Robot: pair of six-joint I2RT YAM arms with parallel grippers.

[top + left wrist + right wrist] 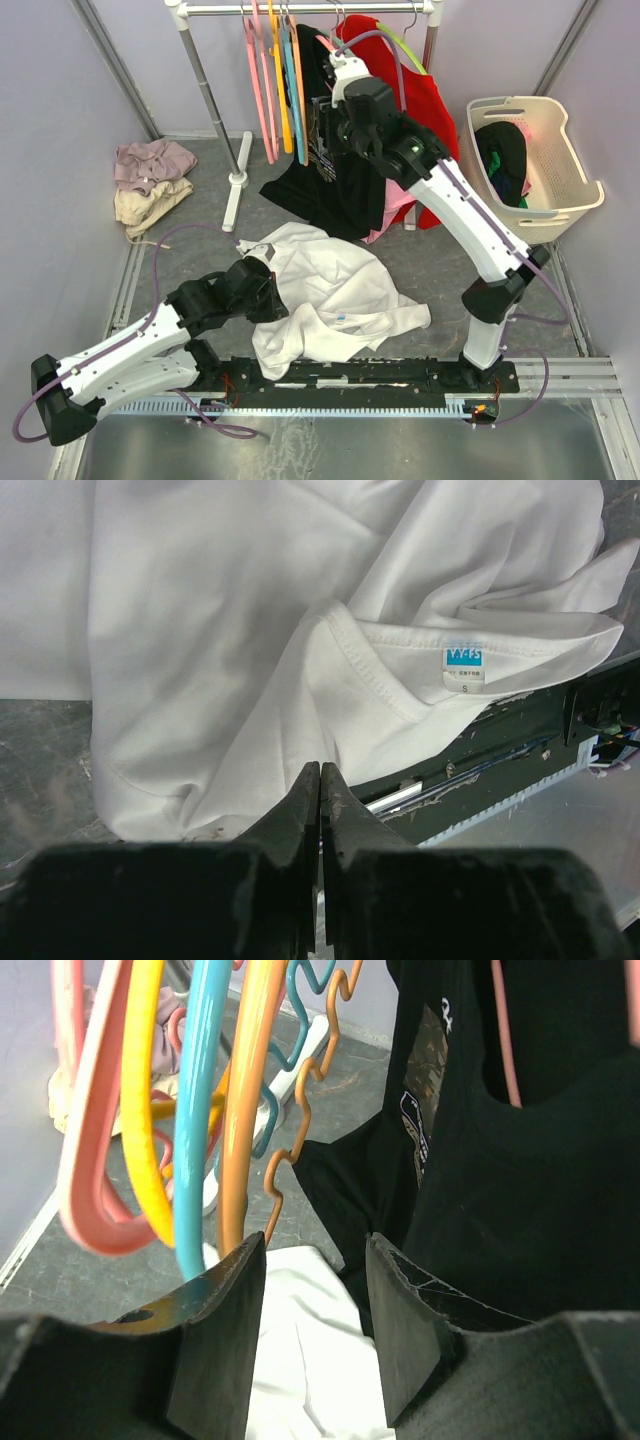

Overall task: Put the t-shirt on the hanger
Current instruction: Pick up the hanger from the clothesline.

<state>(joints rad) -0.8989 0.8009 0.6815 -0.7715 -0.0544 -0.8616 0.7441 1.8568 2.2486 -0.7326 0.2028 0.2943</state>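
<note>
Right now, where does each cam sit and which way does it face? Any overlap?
Top external: high behind the bases, looking down on the table; left arm and right arm show whole, plus t-shirt and clothes rack.
Left wrist: low over the table, facing the t-shirt's neck label; shut left fingers at bottom.
Right wrist: up by the rack, facing down past orange hanger and black printed shirt; open right fingers at bottom.
Shared: all three see the t-shirt.

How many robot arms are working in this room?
2. The left arm lies low by the white t-shirt, left claw shut. The right arm reaches up to the rail, right claw open beside the orange hanger.
</note>
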